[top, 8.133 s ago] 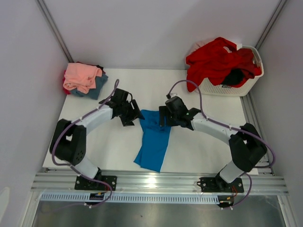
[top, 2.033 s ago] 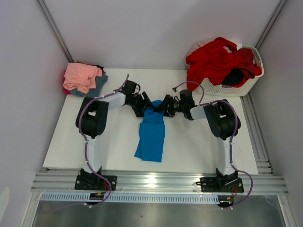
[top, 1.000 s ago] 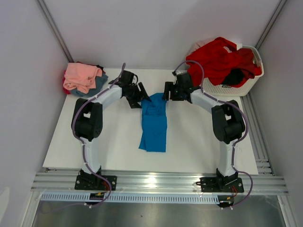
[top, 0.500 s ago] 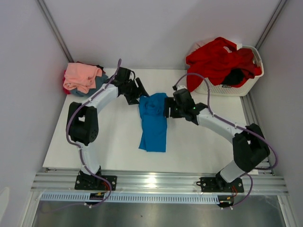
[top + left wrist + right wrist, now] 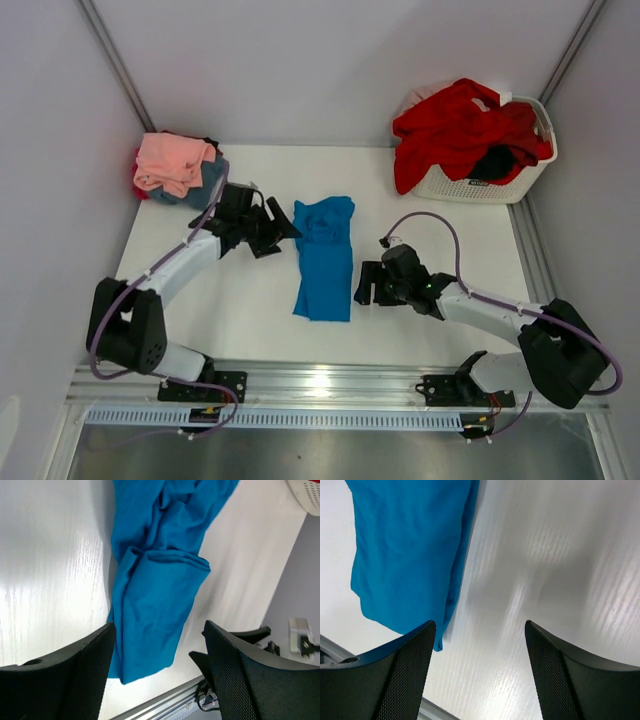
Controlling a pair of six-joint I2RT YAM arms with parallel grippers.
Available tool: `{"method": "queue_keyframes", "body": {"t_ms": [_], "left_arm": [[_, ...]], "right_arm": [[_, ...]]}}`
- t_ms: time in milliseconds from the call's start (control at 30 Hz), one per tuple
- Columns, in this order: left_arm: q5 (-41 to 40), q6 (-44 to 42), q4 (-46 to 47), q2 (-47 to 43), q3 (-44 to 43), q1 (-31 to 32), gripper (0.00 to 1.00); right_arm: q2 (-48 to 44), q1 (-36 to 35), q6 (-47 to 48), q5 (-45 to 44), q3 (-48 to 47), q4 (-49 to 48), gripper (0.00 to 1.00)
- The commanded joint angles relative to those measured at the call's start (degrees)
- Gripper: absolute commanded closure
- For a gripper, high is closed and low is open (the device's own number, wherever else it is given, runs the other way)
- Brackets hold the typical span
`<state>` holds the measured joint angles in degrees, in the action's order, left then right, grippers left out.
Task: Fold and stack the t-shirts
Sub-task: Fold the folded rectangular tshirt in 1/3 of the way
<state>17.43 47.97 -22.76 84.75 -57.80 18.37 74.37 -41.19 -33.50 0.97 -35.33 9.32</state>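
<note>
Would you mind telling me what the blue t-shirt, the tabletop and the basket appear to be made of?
Blue t-shirt: soft, matte knit cloth, probably cotton jersey; it creases and lies in limp folds. Tabletop: white, semi-gloss board with faint wood-grain streaks and glare, likely laminate. Basket: white rigid plastic by its look, with slatted moulded walls.

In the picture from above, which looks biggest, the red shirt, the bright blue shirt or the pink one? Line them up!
1. red shirt, heaped over the basket
2. bright blue shirt, lying on the table
3. pink shirt, folded up
</note>
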Motion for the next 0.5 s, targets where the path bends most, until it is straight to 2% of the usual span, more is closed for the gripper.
{"method": "queue_keyframes", "body": {"t_ms": [0,300,467], "left_arm": [[-2.8,0.5,1.9,-6.7,2.8,1.8,0.25],[-3.4,1.0,-2.8,-20.9,13.0,3.5,0.25],[-5.1,-0.3,-6.9,-28.7,16.2,3.5,0.24]], "right_arm": [[-1.4,-0.3,-3.0,2.8,3.1,-6.5,0.24],[-1.4,-1.0,-10.6,8.0,11.8,-18.5,0.24],[0.9,-1.3,-16.5,11.1,17.9,-30.4,0.23]]}}
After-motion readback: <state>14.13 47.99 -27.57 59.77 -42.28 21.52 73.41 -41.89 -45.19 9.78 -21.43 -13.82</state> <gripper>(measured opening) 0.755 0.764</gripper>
